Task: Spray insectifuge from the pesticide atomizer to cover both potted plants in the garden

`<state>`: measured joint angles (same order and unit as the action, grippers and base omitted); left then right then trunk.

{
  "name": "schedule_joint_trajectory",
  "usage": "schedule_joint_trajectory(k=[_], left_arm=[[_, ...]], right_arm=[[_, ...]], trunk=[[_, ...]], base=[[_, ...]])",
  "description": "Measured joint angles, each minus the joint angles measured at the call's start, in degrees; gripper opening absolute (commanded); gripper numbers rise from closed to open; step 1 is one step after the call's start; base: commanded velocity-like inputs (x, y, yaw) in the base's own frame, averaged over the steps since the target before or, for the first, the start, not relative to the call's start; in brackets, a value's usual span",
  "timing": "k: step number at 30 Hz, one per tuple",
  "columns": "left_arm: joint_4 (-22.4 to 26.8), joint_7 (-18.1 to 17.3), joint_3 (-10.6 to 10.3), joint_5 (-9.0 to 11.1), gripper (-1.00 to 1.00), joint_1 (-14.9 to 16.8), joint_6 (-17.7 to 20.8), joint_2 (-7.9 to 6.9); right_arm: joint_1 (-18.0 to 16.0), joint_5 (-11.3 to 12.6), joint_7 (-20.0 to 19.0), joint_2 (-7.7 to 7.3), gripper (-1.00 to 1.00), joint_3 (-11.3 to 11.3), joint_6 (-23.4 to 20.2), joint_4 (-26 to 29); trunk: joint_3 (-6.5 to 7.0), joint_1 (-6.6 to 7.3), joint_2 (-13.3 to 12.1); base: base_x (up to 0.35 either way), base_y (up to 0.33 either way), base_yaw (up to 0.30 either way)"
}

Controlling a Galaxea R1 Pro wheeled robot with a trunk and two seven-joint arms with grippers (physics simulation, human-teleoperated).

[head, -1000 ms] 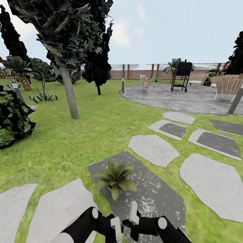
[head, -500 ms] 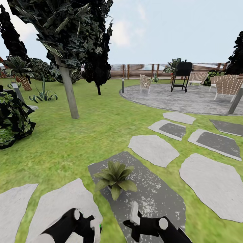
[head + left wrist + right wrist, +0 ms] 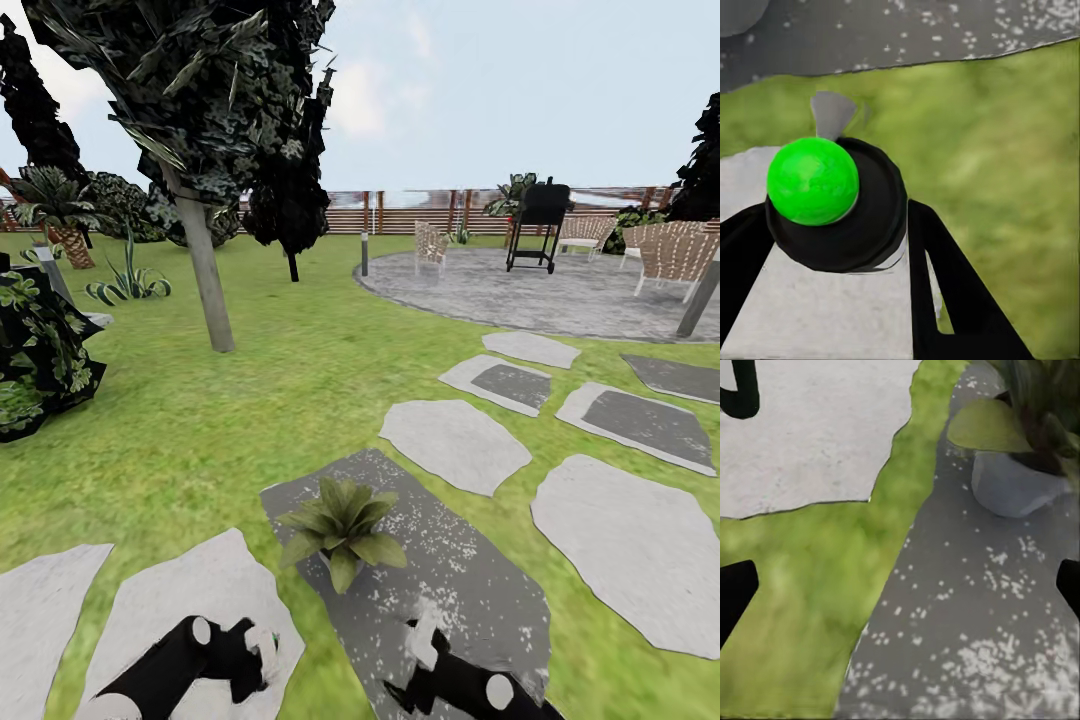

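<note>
While the left gripper (image 3: 862, 247) clamps a black atomizer (image 3: 844, 206) with a green top, the right gripper (image 3: 900, 585) hangs wide open beside the potted plant (image 3: 341, 526)

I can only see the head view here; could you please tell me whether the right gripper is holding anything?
Observer: No. In the right wrist view the right gripper has its fingers wide apart, with only grass and slab between them.
Operator: Thank you. What lies ahead of it?
Observer: The potted plant, in a pale grey pot on the dark speckled slab.
Operator: And the left gripper?
Observer: At the left gripper, a bright green ball sits on a round black body; I cannot tell what it is.
</note>
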<state>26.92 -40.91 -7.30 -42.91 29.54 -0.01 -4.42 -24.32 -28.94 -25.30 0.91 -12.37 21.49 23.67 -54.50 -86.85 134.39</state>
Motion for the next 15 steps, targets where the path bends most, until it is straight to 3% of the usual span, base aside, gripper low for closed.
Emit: schedule_joint_trajectory(k=[1, 3, 4, 5, 6, 7, 8, 10, 15], left_arm=[[-0.2, 0.4, 2.7, 0.1, -1.00, 0.0, 0.7, 0.09], [-0.6, 1.2, 8.4, 0.1, -1.00, 0.0, 5.5, 0.15], [-0.6, 1.3, 9.5, 0.2, -1.00, 0.0, 7.3, 0.13], [-0.6, 1.4, 10.5, 0.4, -1.00, 0.0, 9.0, 0.09], [-0.6, 1.5, 11.9, 0.8, -1.00, 0.1, 10.5, 0.06], [-0.7, 1.5, 15.0, 1.6, -1.00, 0.1, 11.0, -0.07], [-0.7, 1.4, 17.4, 1.9, -1.00, 0.1, 11.2, -0.26], [-0.7, 1.2, 21.3, 2.0, -1.00, 0.1, 12.6, -0.43], [0.0, 1.0, 22.4, 2.0, -1.00, 0.2, 21.2, -0.55]], right_arm=[[0.0, 0.0, 3.1, 0.03, 1.00, 0.0, 0.0, -1.7], [0.1, 0.0, 12.6, -0.12, 1.00, -0.1, 0.2, -6.9], [0.1, 0.1, 16.2, -0.13, 1.00, 0.1, 0.3, -9.1], [0.1, 0.6, 22.3, -0.11, 1.00, 1.4, 0.7, -12.2], [0.2, 4.3, 30.0, 0.17, 1.00, 5.5, 1.5, -15.1], [0.2, 9.6, 32.7, 0.15, 1.00, 7.1, 1.8, -16.1], [0.2, 12.2, 33.3, 0.08, 1.00, 7.4, 1.8, -16.3], [0.2, 15.2, 33.7, -0.18, 1.00, 7.6, 1.9, -16.5], [0.3, 16.1, 33.9, -1.60, 1.00, 7.8, 2.0, -16.7]], trunk=[[0.00, 0.00, 0.0], [0.00, 0.00, 0.0], [0.00, 0.00, 0.0], [0.00, 0.00, 0.0], [0.00, 0.00, 0.0], [0.00, 0.00, 0.0], [0.00, 0.00, 0.0], [0.00, 0.00, 0.0], [0.00, 0.00, 0.0]], base=[[0.000, 0.000, 0.000], [0.000, 0.000, 0.000], [0.000, 0.000, 0.000], [0.000, 0.000, 0.000], [0.000, 0.000, 0.000], [0.000, 0.000, 0.000], [0.000, 0.000, 0.000], [0.000, 0.000, 0.000], [0.000, 0.000, 0.000]])
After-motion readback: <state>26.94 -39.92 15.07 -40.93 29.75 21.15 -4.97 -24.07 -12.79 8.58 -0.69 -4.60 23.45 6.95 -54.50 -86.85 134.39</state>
